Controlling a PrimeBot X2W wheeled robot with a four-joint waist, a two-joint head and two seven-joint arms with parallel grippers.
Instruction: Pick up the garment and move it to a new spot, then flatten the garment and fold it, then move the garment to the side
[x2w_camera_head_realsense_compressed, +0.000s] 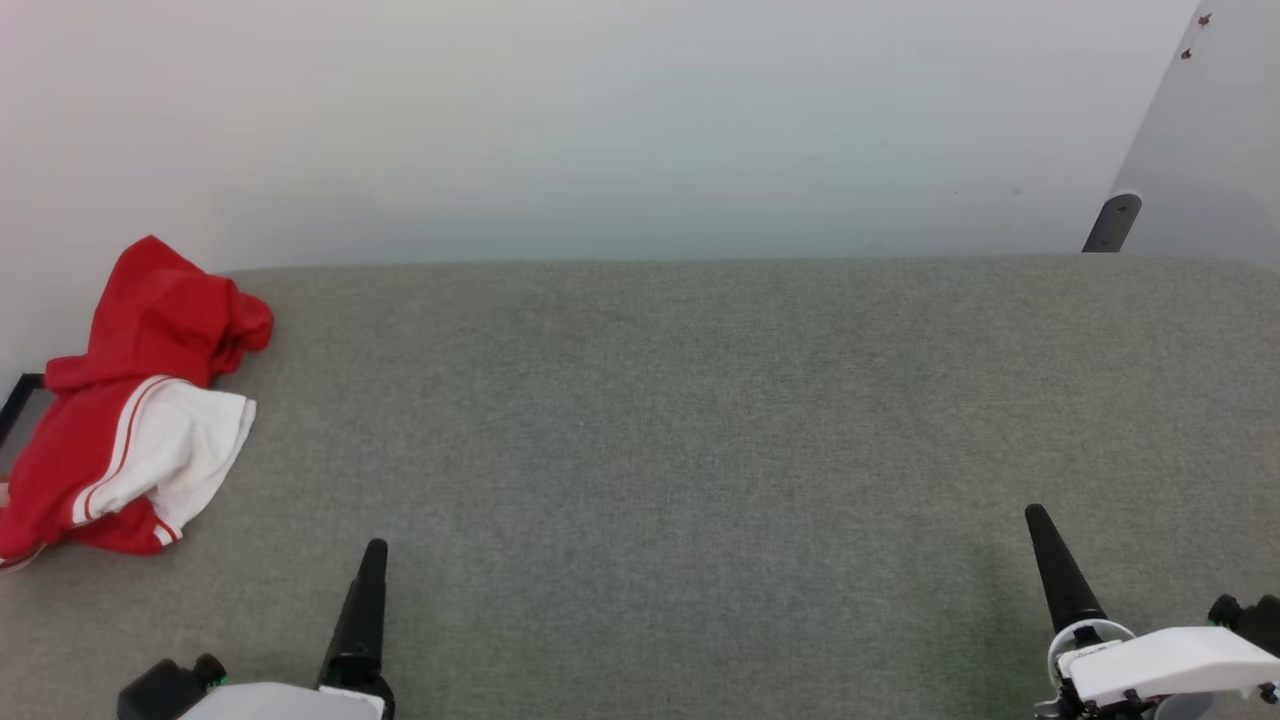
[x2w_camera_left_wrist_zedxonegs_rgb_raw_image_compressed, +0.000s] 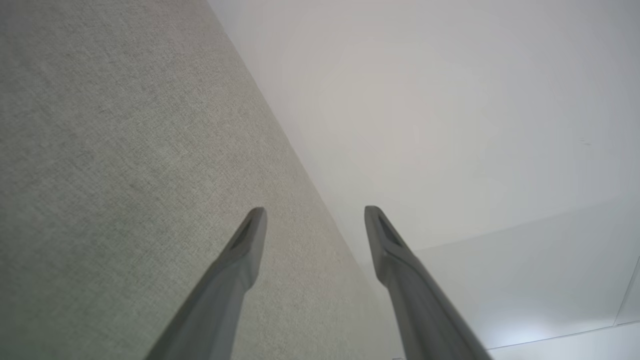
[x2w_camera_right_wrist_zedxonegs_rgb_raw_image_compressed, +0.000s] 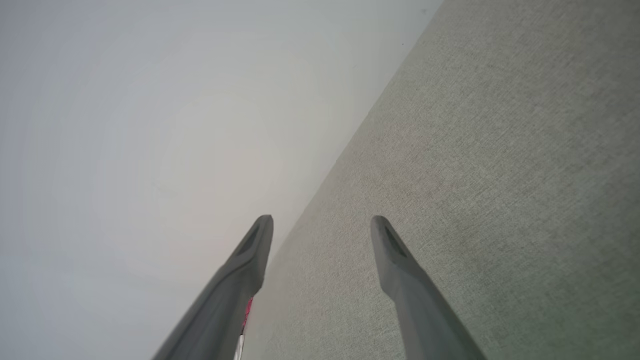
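Plainly nothing held so far. Left fingers (x2w_camera_left_wrist_zedxonegs_rgb_raw_image_compressed: 250, 240) spread wide in the left wrist view, only grey surface (x2w_camera_left_wrist_zedxonegs_rgb_raw_image_compressed: 100, 150) and pale wall (x2w_camera_left_wrist_zedxonegs_rgb_raw_image_compressed: 450, 100) past the gap. Right fingers (x2w_camera_right_wrist_zedxonegs_rgb_raw_image_compressed: 395, 250) likewise spread and empty in the right wrist view.

Garment (x2w_camera_head_realsense_compressed: 140, 400) crumpled in a heap at the far left edge of the head view, about mid-height, lying on the surface. Long axis roughly up-down the frame, leaning from the red bunch at upper right to the hem at lower left. White sleeve with striped trim on the heap's right flank, facing frame centre.

Head view again: left fingers at lower left, pointing up-frame, garment up and to the left of them, near but apart. Right fingers at lower right, well apart from the heap, most of the surface's width between. So left arm nearer, by far.

Probably next: swing left fingers up-left and come at the sleeve or lower hem across the long axis. Risk of pinching one loose layer only and dragging the rest.
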